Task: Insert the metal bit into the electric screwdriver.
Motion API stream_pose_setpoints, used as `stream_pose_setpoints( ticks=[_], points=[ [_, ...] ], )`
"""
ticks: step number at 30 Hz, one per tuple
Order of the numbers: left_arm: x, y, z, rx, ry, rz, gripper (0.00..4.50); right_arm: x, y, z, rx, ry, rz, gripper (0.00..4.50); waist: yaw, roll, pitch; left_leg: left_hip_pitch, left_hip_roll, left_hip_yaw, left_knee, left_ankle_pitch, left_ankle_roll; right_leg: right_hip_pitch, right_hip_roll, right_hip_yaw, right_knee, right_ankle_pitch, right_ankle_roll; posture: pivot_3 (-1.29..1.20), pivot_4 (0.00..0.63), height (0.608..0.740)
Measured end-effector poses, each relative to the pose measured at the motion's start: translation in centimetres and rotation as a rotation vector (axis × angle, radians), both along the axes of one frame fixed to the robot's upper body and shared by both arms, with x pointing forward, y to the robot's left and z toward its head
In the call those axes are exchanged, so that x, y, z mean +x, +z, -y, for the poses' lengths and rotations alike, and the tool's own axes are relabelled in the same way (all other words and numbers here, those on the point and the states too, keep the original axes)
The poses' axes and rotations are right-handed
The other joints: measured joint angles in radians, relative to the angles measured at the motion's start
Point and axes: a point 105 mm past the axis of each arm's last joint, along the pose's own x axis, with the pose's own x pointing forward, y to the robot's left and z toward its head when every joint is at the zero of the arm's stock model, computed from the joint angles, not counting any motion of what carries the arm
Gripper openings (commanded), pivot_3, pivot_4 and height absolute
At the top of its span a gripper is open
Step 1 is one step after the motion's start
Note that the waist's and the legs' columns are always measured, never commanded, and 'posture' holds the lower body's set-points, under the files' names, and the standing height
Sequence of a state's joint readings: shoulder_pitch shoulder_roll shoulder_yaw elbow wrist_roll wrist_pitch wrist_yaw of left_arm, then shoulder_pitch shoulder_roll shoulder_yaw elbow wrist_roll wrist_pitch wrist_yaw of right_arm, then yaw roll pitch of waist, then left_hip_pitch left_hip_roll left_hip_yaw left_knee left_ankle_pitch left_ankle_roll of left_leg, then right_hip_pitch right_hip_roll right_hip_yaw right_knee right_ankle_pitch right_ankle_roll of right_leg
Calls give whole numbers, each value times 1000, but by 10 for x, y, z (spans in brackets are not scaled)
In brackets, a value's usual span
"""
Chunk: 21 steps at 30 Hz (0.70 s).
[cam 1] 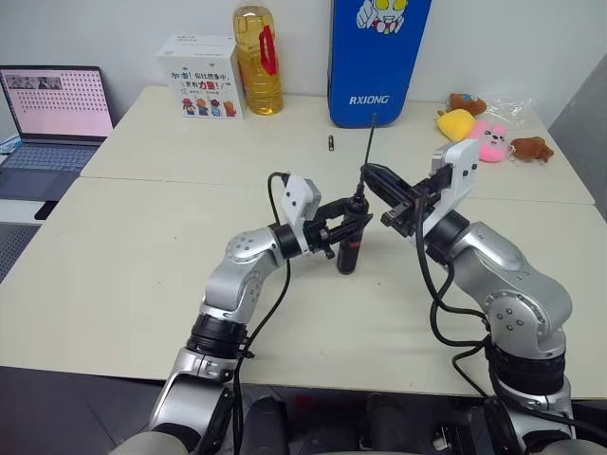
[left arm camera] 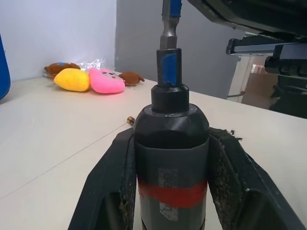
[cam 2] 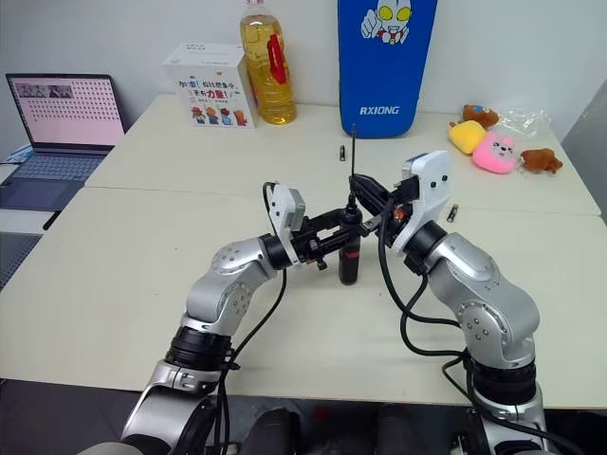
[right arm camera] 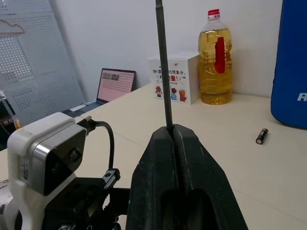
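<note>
L hand (cam 1: 334,227) level, R hand (cam 1: 372,176) up-tilted

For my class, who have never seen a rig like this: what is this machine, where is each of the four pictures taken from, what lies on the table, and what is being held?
It is a humanoid robot with two arms. Two pictures look down from its head; the other two come from a camera on each wrist. The left hand is shut on the electric screwdriver, held upright. The right hand is shut on the metal bit, whose lower end sits at the screwdriver's tip. On the table lie a small battery, an oil bottle, a white box, a blue case, plush toys and a laptop.
</note>
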<state>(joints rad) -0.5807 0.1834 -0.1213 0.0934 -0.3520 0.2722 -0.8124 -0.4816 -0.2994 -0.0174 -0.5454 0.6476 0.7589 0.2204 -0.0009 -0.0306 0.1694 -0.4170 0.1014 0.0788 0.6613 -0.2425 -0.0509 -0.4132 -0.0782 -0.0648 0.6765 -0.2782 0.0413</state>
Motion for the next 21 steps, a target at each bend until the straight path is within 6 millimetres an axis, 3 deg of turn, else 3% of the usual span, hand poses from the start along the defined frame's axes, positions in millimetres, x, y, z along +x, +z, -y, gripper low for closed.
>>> stream_pose_setpoints(
  ticks=[21],
  points=[
    [2,-1,8,0,50,9,1665,5,-2,7,11,-70,-45,22,-1,0,0,1,0,-1,0,0,0,1,0,0,0,0,0,0,150,740]
  ],
)
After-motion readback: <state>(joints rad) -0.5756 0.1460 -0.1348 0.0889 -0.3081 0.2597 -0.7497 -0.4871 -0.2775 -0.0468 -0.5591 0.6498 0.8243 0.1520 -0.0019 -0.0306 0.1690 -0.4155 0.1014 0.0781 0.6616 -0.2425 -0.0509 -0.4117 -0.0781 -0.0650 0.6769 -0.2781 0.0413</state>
